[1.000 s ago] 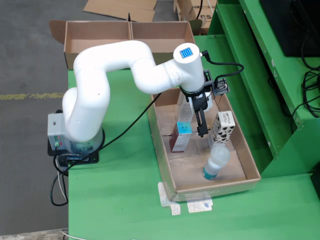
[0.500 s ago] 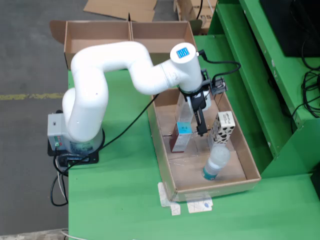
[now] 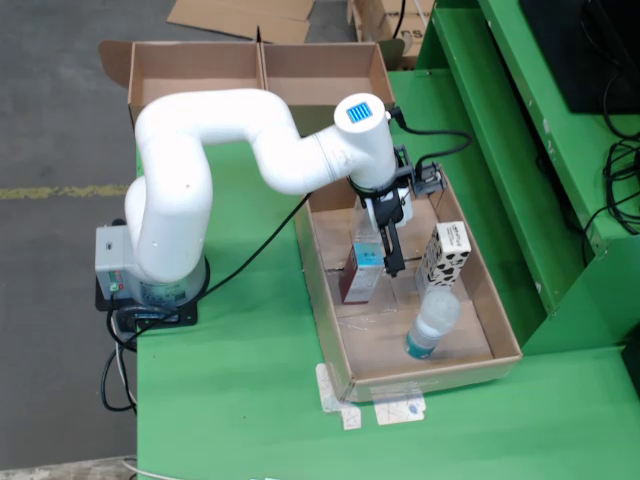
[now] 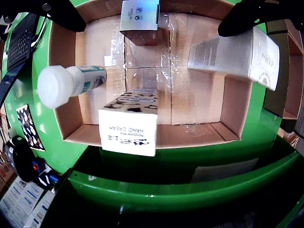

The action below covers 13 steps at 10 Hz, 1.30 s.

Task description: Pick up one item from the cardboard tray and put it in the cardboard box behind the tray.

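The cardboard tray (image 3: 470,345) lies on the green table and holds several items. These are a dark red box with a pale blue top (image 3: 358,280), a cow-patterned box (image 3: 445,255) and a white-capped bottle (image 3: 432,322). The wrist view shows the same red box (image 4: 140,19), cow box (image 4: 129,121) and bottle (image 4: 66,83). It also shows a white carton (image 4: 235,54) close to the right finger. My gripper (image 3: 388,248) hangs over the tray between the red box and the cow box. Its fingers (image 4: 61,14) are spread wide and hold nothing. The cardboard box (image 3: 255,72) stands behind the tray.
The white arm reaches from its base (image 3: 150,285) at the table's left edge across to the tray. Black cables (image 3: 430,135) run past the tray's far end. A raised green ledge (image 3: 520,150) borders the right side. Taped paper (image 3: 385,405) lies in front of the tray.
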### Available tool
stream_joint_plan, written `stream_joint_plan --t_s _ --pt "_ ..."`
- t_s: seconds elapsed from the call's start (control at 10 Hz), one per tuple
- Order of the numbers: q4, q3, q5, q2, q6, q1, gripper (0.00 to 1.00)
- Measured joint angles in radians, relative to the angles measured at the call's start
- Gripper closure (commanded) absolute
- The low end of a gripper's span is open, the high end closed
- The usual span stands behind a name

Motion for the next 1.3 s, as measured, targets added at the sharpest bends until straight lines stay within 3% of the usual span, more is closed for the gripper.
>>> stream_joint_plan --t_s 0.3,1.3 --pt "0.038 -0.109 -0.006 0.035 0.009 0.015 0.0" --pt "0.113 -0.155 0.003 0.008 0.009 -0.012 0.0"
